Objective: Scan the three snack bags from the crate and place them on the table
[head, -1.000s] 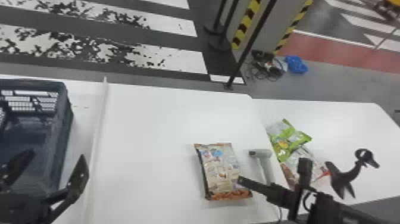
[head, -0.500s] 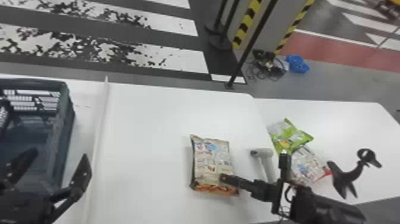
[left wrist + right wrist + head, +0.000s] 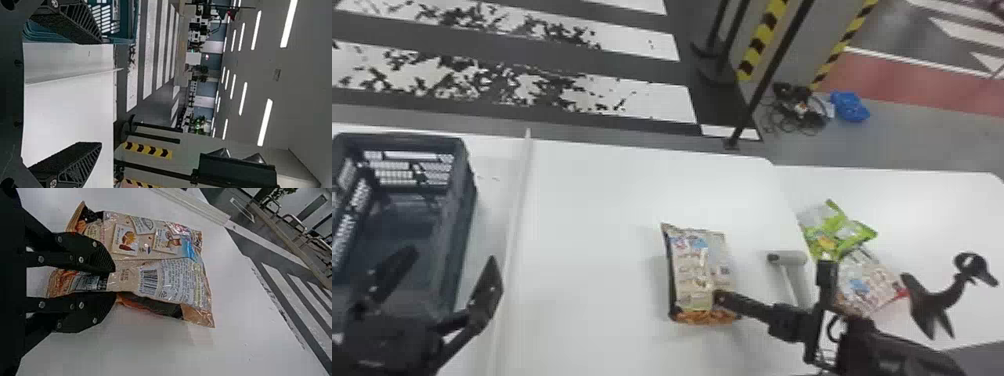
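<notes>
In the head view my right gripper [image 3: 719, 298] is at the lower right edge of a beige snack bag [image 3: 699, 270] over the table [image 3: 592, 240]. The right wrist view has the right gripper [image 3: 115, 282] shut on that bag [image 3: 156, 262], its barcode side facing the camera. My left gripper [image 3: 447, 265] is parked by the crate [image 3: 463, 210], and in the left wrist view the left gripper [image 3: 101, 92] stands open with nothing held. A green snack bag [image 3: 837, 232] and another beige one [image 3: 864, 282] lie on the right-hand table. The scanner [image 3: 789, 258] stands right of the held bag.
A raised white strip [image 3: 514, 225] crosses the table beside the crate. At the right is a black curved stand [image 3: 939, 300]. A dark pole [image 3: 767, 75] rises behind the tables.
My right gripper and the snack bag in it have moved left and slightly up in the head view, away from the scanner. The left arm has kept still.
</notes>
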You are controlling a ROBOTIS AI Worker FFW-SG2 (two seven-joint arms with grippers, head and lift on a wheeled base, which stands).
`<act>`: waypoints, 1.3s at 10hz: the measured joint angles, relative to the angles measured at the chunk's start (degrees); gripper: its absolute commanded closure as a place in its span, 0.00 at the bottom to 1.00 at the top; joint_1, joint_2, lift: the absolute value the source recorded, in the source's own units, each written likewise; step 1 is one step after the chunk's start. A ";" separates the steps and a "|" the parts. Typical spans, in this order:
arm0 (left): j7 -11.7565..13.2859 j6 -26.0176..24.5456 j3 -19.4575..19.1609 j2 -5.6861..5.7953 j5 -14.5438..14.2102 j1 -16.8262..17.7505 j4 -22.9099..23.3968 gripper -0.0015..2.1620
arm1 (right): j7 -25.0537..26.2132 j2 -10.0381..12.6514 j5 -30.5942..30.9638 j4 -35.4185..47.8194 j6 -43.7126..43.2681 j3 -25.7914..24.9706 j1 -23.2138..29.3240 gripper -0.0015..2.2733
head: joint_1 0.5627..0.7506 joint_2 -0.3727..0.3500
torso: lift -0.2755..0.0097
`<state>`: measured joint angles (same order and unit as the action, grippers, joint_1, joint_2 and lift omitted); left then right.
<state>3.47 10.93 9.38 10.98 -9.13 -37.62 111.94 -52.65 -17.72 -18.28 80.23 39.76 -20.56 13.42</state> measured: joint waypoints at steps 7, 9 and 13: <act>-0.31 -0.17 -0.46 -0.10 0.25 -1.13 0.62 0.03 | 9.34 -2.38 -18.22 -2.80 -5.83 -19.41 -5.86 0.98 | 0.70 0.03 | 0.84; -0.66 -0.17 -1.07 -0.23 0.30 -1.86 0.65 0.03 | 21.28 -5.13 -16.14 -17.08 -22.76 -18.99 -12.49 0.98 | 0.70 0.03 | 0.84; -0.48 0.45 -0.94 -0.27 0.42 -2.00 -0.52 0.03 | 49.41 -4.99 -14.95 -26.20 -34.43 -13.14 -15.29 0.95 | 0.70 0.03 | 0.84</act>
<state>2.99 11.37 8.44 10.72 -8.72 -39.62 111.42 -3.24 -22.71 -33.23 54.03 5.33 -33.70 -1.86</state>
